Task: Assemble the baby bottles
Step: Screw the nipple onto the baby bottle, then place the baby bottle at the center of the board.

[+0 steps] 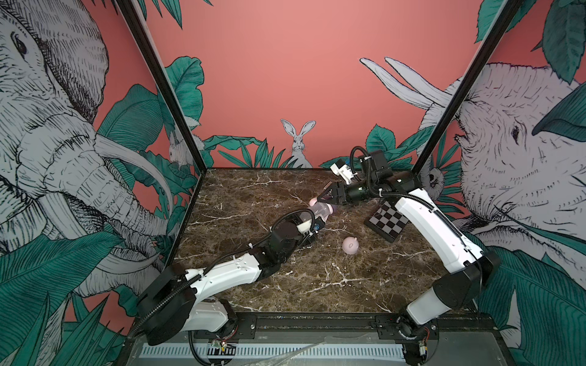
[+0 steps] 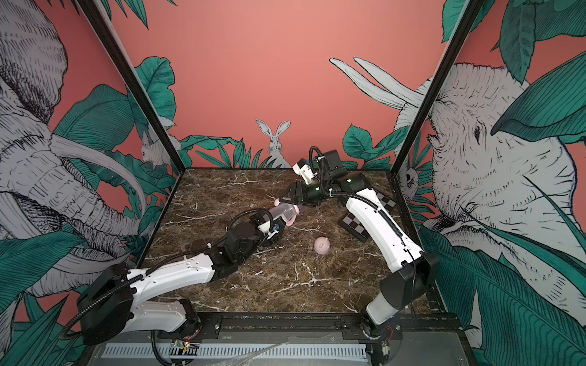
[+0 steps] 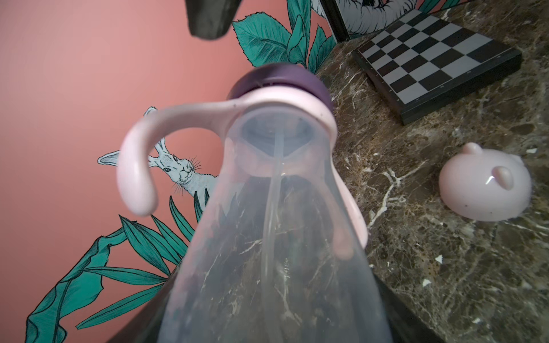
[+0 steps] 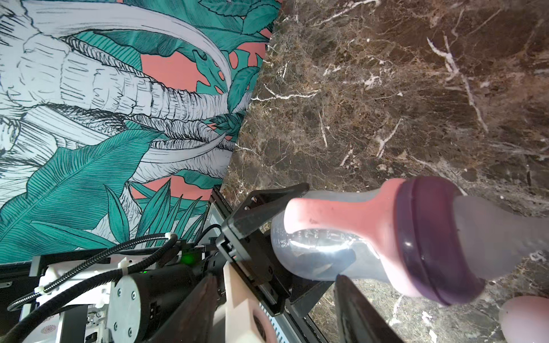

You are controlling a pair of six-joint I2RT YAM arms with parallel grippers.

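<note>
Jaws shut on the base of the small clear plastic baby bottle point(image 3: 267, 237), the left gripper point(image 1: 306, 221) braces it aloft mid-table, probably so the right gripper point(image 1: 325, 198), jaws parted and empty, can work its pale pink two-handled collar point(image 3: 285, 101), while the pink eared dome cap point(image 1: 350, 244) lies unfitted nearer and rightward, and the translucent colourless nipple point(image 4: 427, 237) blurs out at its tip.

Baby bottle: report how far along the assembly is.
Done: the collar, purple ring and clear nipple sit on the clear bottle, straw inside. In hand: the left tool grips the bottle's base; the right tool hovers open near the collar. Left: the pink cap lies on the table, not yet fitted.
</note>
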